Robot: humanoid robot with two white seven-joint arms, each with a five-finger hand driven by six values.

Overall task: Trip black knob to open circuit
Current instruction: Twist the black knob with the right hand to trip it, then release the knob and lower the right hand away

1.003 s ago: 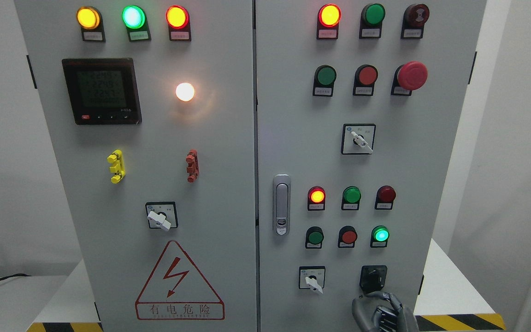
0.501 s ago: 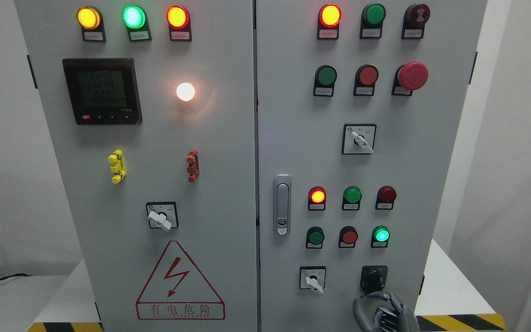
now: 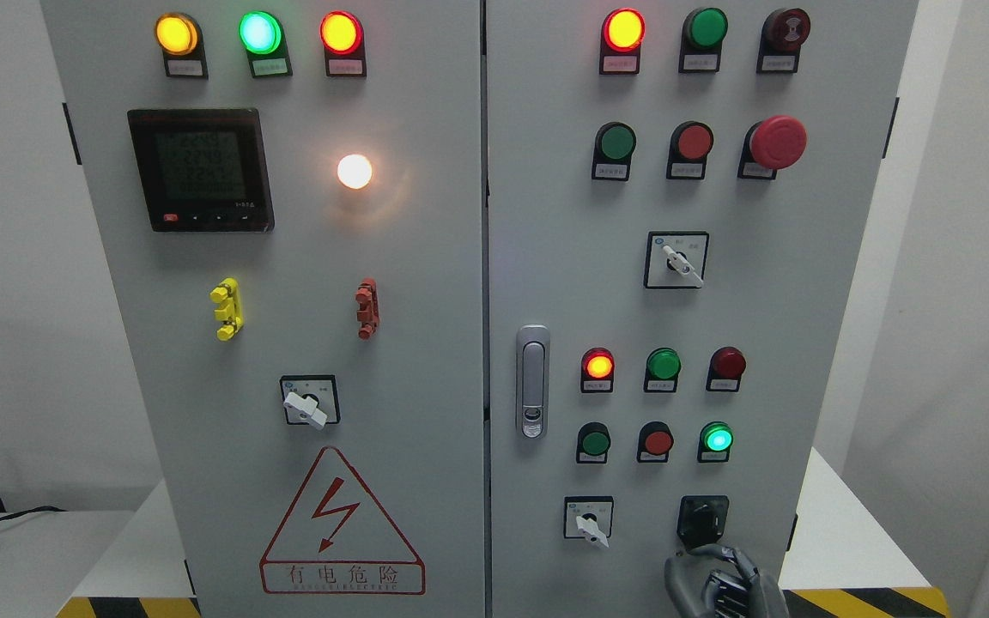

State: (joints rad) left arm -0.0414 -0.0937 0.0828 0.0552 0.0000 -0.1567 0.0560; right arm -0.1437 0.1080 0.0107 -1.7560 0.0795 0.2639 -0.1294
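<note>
The black knob [image 3: 702, 518] sits on a black square plate at the lower right of the grey cabinet's right door [image 3: 803, 343]. Its handle points up and slightly to the right. My right hand [image 3: 722, 582] rises from the bottom edge directly under the knob. Its fingers [image 3: 712, 552] are curled, with the topmost knuckles just beneath the plate's lower edge, and they hold nothing. The thumb sits at the hand's left side. Most of the hand and the arm are cut off by the picture's bottom edge. No left arm shows.
A white selector switch [image 3: 591, 522] is left of the knob. A lit green lamp [image 3: 717, 439] and a red button [image 3: 657, 441] are above it, and a door latch [image 3: 532, 380] further left. A red mushroom button [image 3: 778, 142] is high up. A yellow-black striped edge [image 3: 864, 602] runs beside the hand.
The whole cabinet has shifted about ten pixels to the right in the picture. My right hand keeps its place under the black knob, and the knob's handle has not turned.
</note>
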